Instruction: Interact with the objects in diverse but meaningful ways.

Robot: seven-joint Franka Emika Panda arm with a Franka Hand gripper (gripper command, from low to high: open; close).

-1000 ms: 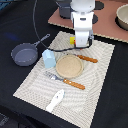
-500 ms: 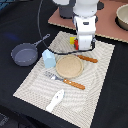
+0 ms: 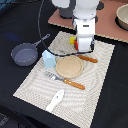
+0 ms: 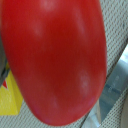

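Your gripper (image 3: 84,46) sits at the placemat's (image 3: 30,82) far edge, its body hiding the red tomato (image 4: 52,60) that fills the wrist view, and its jaws are open.

A black table (image 3: 15,20) bears a striped beige placemat (image 3: 95,100).

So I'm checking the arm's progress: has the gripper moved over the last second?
Barely: the gripper hangs at the same far edge of the placemat, just beyond the tan plate, as before.
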